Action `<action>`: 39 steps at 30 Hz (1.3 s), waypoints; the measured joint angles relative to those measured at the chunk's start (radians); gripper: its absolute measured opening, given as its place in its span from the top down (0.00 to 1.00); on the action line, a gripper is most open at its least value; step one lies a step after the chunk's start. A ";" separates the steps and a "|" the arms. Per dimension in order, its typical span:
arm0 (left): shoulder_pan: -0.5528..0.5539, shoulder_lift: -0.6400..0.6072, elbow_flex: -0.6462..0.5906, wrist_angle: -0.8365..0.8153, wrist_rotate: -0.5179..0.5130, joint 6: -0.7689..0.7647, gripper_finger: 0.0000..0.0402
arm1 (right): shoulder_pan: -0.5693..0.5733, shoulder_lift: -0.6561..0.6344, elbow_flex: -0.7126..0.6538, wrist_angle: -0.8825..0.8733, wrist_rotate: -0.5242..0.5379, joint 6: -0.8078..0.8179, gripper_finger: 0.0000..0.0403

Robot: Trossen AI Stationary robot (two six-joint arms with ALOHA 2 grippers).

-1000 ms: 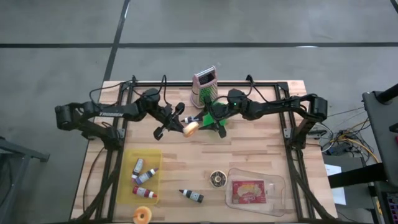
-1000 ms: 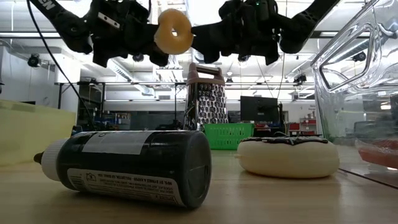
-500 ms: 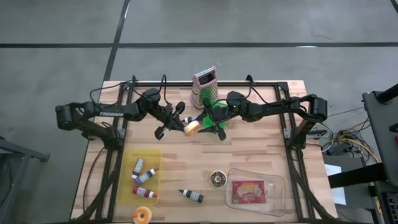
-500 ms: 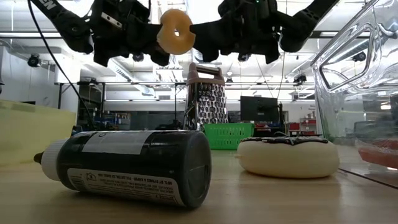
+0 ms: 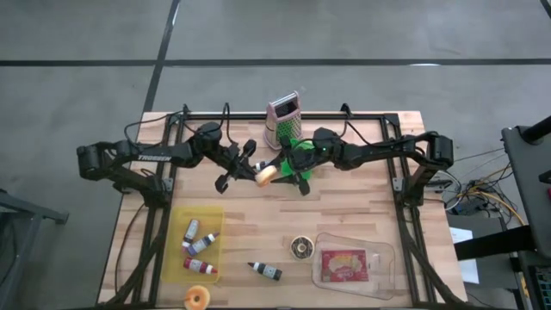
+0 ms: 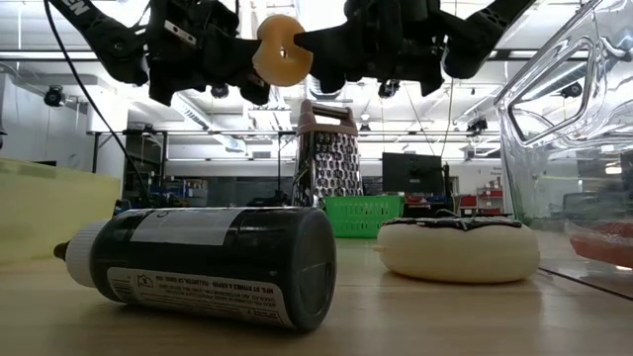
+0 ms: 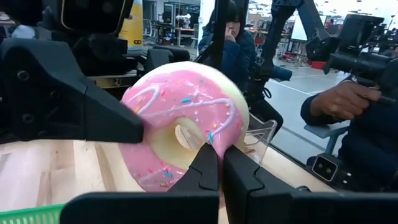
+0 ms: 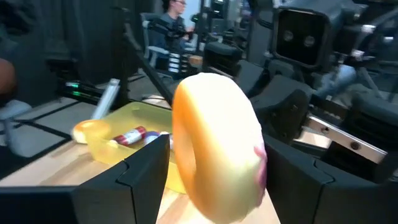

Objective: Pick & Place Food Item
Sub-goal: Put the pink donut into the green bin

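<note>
I have the donut (image 5: 266,175) up in the air over the tabletop (image 5: 344,215), near the grater (image 5: 282,120). Left pincer (image 5: 256,172) pinches its ring through the hole. Right pincer (image 5: 277,175) is spread, one finger on each side of it.

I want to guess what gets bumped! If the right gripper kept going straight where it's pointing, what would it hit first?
The pink-frosted donut. It already sits between the right gripper's open fingers, pinched by the shut left gripper.
</note>
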 joint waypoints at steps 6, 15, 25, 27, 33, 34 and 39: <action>0.000 0.000 0.000 0.001 -0.009 0.000 1.00 | 0.003 0.000 0.001 -0.005 0.031 -0.005 0.48; 0.000 0.000 0.000 0.001 -0.013 0.000 1.00 | 0.009 0.000 0.001 -0.026 0.034 -0.039 0.92; 0.000 -0.001 -0.001 0.001 -0.013 0.000 1.00 | 0.038 0.000 0.017 -0.053 0.076 -0.057 0.97; 0.000 -0.001 -0.001 0.001 -0.013 0.000 1.00 | 0.039 0.000 0.019 -0.059 0.078 -0.058 0.97; 0.007 -0.015 -0.002 -0.001 0.015 -0.037 0.96 | 0.040 0.000 0.018 -0.063 0.083 -0.058 0.98; 0.011 -0.027 -0.005 -0.001 0.030 -0.044 0.94 | 0.040 0.000 0.018 -0.064 0.085 -0.059 0.98; 0.028 -0.119 -0.034 -0.023 0.047 -0.050 0.84 | 0.041 0.000 0.018 -0.074 0.085 -0.062 0.98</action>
